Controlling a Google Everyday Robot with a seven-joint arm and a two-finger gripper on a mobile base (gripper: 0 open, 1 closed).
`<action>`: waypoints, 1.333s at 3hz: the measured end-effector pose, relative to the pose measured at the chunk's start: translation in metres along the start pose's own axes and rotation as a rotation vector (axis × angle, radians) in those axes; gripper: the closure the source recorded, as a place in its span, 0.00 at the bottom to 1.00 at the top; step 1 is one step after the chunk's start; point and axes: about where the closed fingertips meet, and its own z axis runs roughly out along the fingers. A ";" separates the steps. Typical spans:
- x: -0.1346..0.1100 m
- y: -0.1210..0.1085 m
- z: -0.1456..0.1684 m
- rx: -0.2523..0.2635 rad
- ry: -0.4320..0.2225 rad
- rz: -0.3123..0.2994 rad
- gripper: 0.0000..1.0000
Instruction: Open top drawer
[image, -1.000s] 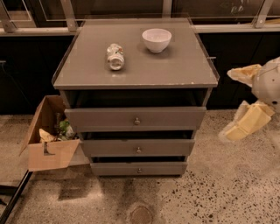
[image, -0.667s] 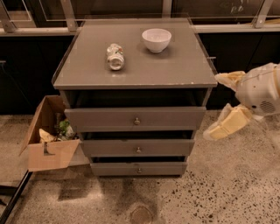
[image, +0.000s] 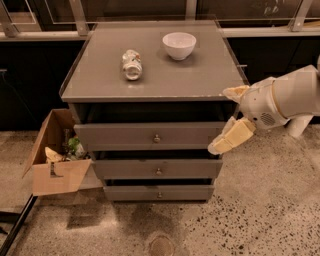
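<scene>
Gripper (image: 220, 120) sits at the right front corner of the cabinet, level with the top drawer (image: 125, 136). Its two cream fingers (image: 231, 138) are spread wide with nothing between them. One finger is up by the lip of the cabinet top (image: 100, 82), the other lies against the right end of the drawer front, though I cannot tell whether it touches. I read the spread as ready for a grasp not yet made. The white arm (image: 295, 97) reaches in from the right, low and slanting down. The knob (image: 157, 138) is at the centre of the front, well left of the fingers, so I judge the approach is not lined up yet. The top drawer shows a dark gap under the cabinet top and looks barely out, if at all; the task is mostly ahead. Middle drawer (image: 130, 169) and bottom drawer (image: 130, 192) sit below, narrower, same small knobs, easy to mistake. On top, a white bowl (image: 179, 45) and a can (image: 132, 64) on its side; a jerky pull may roll the can. Cardboard box (image: 60, 175) on the floor at left, clear of the drawer's travel
</scene>
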 end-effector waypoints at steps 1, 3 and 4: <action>0.000 -0.010 0.023 -0.019 0.021 0.013 0.00; 0.000 -0.011 0.029 -0.025 0.025 0.014 0.36; 0.000 -0.011 0.029 -0.025 0.025 0.014 0.59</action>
